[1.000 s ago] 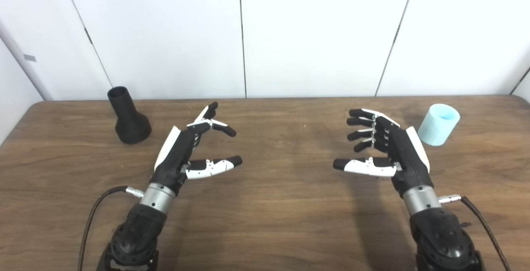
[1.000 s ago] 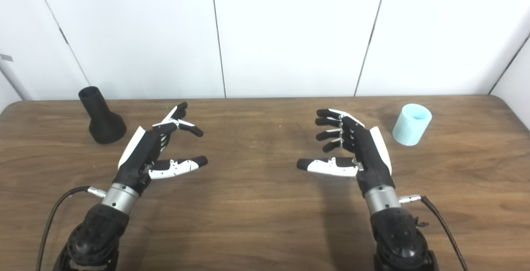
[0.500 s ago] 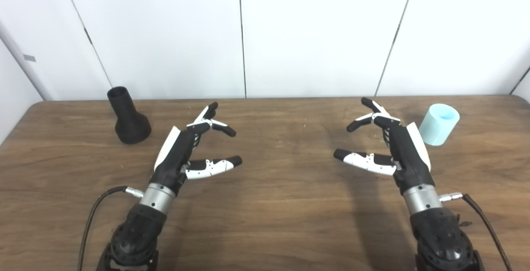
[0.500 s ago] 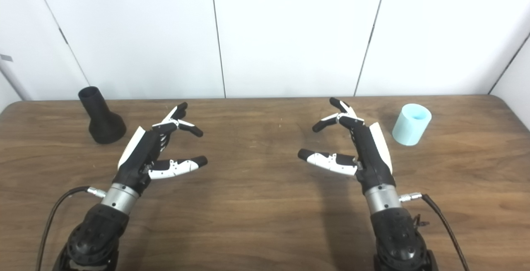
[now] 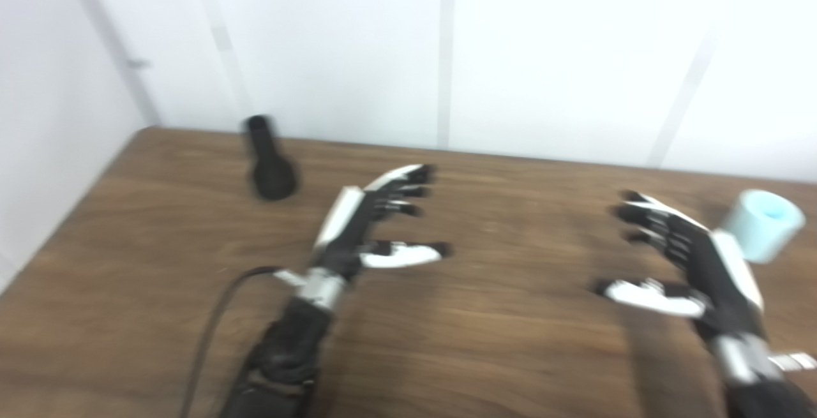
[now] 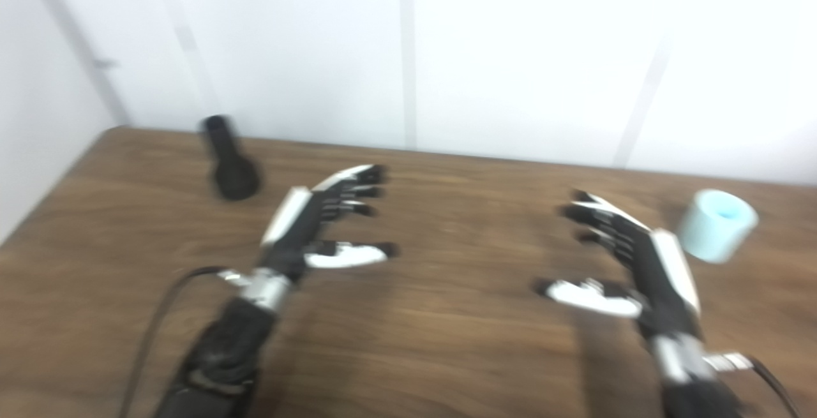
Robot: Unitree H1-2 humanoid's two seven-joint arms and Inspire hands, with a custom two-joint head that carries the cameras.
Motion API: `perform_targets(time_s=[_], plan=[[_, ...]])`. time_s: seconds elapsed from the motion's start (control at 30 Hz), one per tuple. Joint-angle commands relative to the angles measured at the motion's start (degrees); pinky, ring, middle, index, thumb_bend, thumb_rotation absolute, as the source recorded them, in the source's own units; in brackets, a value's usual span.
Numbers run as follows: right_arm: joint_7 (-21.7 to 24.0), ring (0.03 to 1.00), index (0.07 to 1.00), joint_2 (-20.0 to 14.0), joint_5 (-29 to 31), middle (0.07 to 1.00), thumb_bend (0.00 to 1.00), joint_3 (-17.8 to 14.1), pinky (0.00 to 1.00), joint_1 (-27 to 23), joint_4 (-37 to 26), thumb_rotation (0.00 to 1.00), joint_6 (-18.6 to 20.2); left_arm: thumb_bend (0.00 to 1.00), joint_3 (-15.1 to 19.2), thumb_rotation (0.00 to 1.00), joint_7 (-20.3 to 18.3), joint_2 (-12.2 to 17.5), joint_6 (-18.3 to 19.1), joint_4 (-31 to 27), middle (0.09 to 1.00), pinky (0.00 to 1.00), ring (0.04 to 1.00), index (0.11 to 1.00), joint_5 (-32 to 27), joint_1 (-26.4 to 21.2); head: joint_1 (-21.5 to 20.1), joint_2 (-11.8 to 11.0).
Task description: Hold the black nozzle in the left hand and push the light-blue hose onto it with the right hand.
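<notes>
— Left eye view first?
— Blurred throughout. Saw the left hand (image 5: 373, 226) over the wooden table (image 5: 159, 258), fingers spread and stretched forward, thumb out to the side, grasping nothing. Found the black nozzle (image 5: 269, 163) beyond that hand and off to its left, standing on its wide base on the table, near but clear of the fingertips.
— And the other side?
— Saw the right hand (image 5: 683, 258) likewise spread, fingers pointing forward and inward, thumb stuck out toward the left, nothing held. Found the light-blue hose (image 5: 763, 223) just beyond that hand on its outer right side, a short tube standing upright on the table with its open end up; could not tell through the blur whether touching the back of the hand or just apart.
— Right eye view?
— Same layout, equally smeared. Left hand (image 6: 319, 217) with fingers apart and empty, black nozzle (image 6: 231, 163) ahead of it and to its left, well clear. Right hand (image 6: 629, 258) with fingers apart and empty, light-blue hose (image 6: 718, 225) beside it to the right, a narrow strip of table (image 6: 447, 341) showing between hose and hand. Both hands well apart from each other, neither on its object. A dark cable (image 6: 150, 335) trailing off the left wrist.
</notes>
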Motion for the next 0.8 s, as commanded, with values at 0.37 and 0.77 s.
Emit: perform_targets(time_s=[0.37, 0.77], plan=[[-0.3, 0.766, 0.726, 0.6, 3.4, 0.861, 0.75, -1.1, 0.59, -1.8, 2.6, 0.0, -7.6, 0.64, 0.9, 0.04, 1.1, 1.7, -4.2, -4.8, 0.673, 0.48, 0.656, 0.718, 2.0, -1.2, 0.1, -2.3], [-0.7, 0.74, 0.728, 1.0, 3.1, 0.847, 0.75, -1.3, 0.54, -2.7, 5.1, 0.0, -8.7, 0.67, 6.0, 0.03, -3.5, 14.4, -0.4, -11.5, 0.719, 0.6, 0.734, 0.738, 4.1, -7.2, 0.5, -3.5]])
